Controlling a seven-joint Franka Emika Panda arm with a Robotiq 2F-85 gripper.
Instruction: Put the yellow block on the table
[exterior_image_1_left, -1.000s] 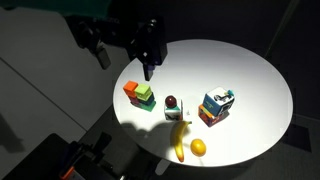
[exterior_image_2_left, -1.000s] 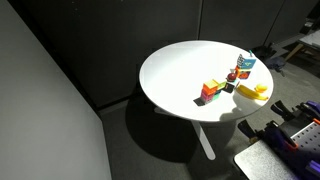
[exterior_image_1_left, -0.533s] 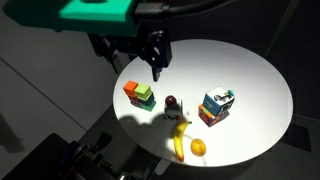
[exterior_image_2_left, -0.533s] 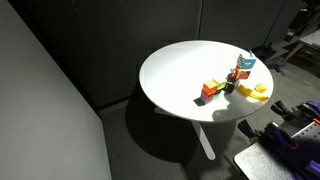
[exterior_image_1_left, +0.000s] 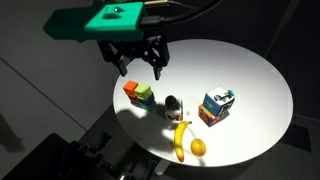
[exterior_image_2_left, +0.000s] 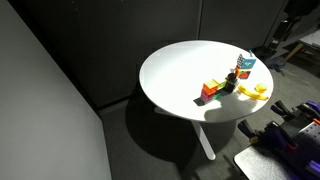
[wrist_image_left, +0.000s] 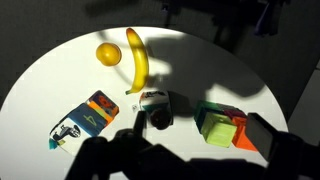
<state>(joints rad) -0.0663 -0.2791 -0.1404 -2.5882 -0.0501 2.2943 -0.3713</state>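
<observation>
The pale yellow block (wrist_image_left: 218, 130) sits on top of a small cluster of green, magenta and orange blocks (wrist_image_left: 238, 125) on the round white table (wrist_image_left: 60, 80). The cluster also shows in both exterior views (exterior_image_1_left: 138, 93) (exterior_image_2_left: 212, 90). My gripper (exterior_image_1_left: 141, 68) hangs open and empty high above the table. In the wrist view its two dark fingers (wrist_image_left: 200, 152) frame the blocks from below. It touches nothing.
A banana (exterior_image_1_left: 180, 140) and an orange fruit (exterior_image_1_left: 198, 147) lie near the table's front edge. A dark round object on a white base (exterior_image_1_left: 172, 105) stands beside the blocks. A colourful carton (exterior_image_1_left: 216, 105) stands further along. The table (exterior_image_1_left: 240, 70) is bare at the back.
The wrist has barely turned, and both fingers still show spread apart. The gripper has shifted slightly towards the block cluster. The objects have not moved.
</observation>
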